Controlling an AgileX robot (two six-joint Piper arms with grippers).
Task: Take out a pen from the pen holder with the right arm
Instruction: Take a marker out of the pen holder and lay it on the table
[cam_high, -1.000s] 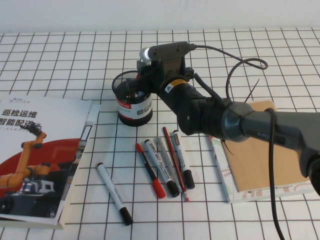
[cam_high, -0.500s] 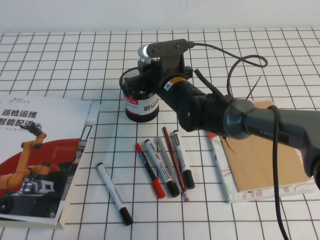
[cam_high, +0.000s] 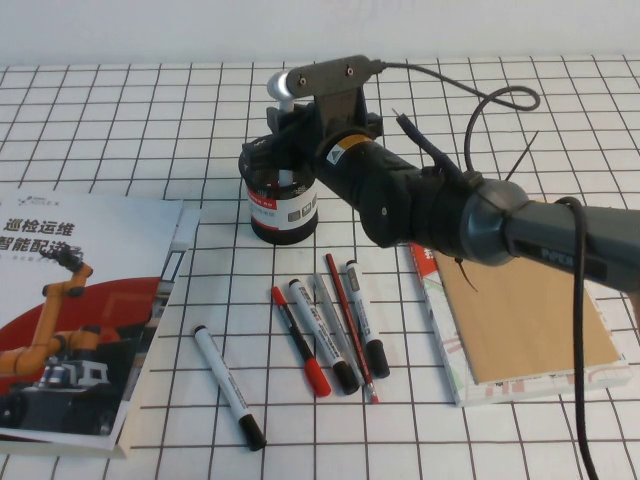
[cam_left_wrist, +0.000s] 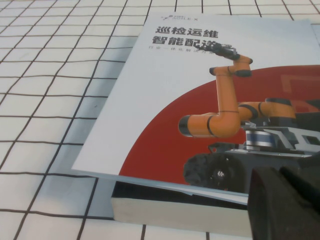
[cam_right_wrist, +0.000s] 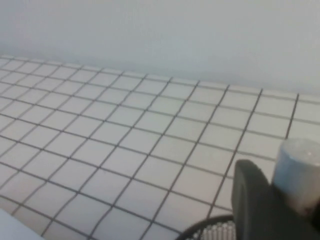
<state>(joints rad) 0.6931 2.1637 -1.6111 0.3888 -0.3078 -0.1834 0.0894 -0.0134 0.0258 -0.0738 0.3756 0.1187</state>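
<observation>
A black mesh pen holder (cam_high: 285, 215) with a red and white label stands on the gridded table behind the middle. My right gripper (cam_high: 290, 135) hangs directly over it, shut on a pen (cam_high: 286, 90) with a grey rounded cap. The cap sticks up above the gripper and the shaft runs down into the holder. In the right wrist view the pen's pale end (cam_right_wrist: 299, 170) sits against one dark finger (cam_right_wrist: 252, 197), with the holder's rim (cam_right_wrist: 210, 227) just below. My left gripper (cam_left_wrist: 287, 200) rests shut in front of a book (cam_left_wrist: 200, 100).
Several pens and markers (cam_high: 335, 325) lie in a row in front of the holder, with one black marker (cam_high: 228, 385) apart to the left. The large book (cam_high: 70, 300) fills the left side. A brown-covered notebook (cam_high: 525, 310) lies on the right under the right arm.
My right gripper has closed on the grey-capped pen and risen a little. The pen holder slid slightly to the right a second ago and has stayed put since.
</observation>
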